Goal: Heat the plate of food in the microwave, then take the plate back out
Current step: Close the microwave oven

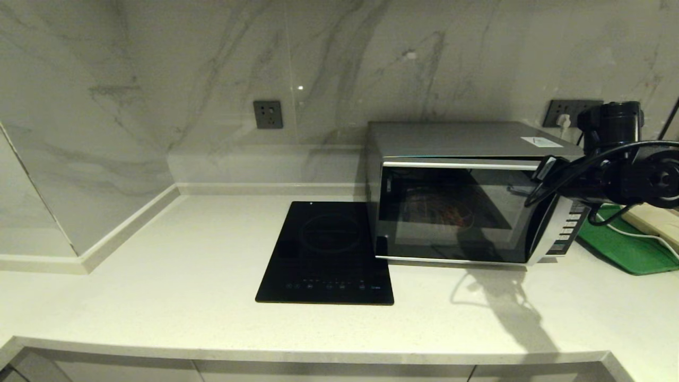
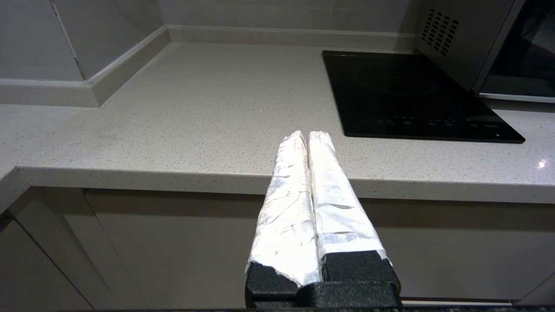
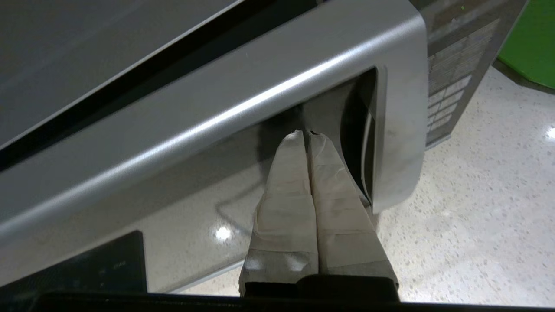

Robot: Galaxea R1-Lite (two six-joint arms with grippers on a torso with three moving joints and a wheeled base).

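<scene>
The silver-grey microwave [image 1: 461,140] stands at the back right of the counter with its dark glass door slightly ajar. Through the glass the plate of food [image 1: 451,215] shows only dimly, with orange strands on it. My right gripper [image 1: 542,171] is at the door's upper right corner. In the right wrist view it [image 3: 307,133] is shut, holding nothing, with its taped tips in front of the door's glass, left of the handle recess, beside the button panel [image 3: 451,86]. My left gripper [image 2: 307,134] is shut and empty, parked in front of the counter edge.
A flat black cooktop [image 1: 326,254] lies just left of the microwave. A green tray [image 1: 620,249] with a pale board [image 1: 655,220] and a white cable sits to the right of the microwave. The marble wall has sockets [image 1: 267,114].
</scene>
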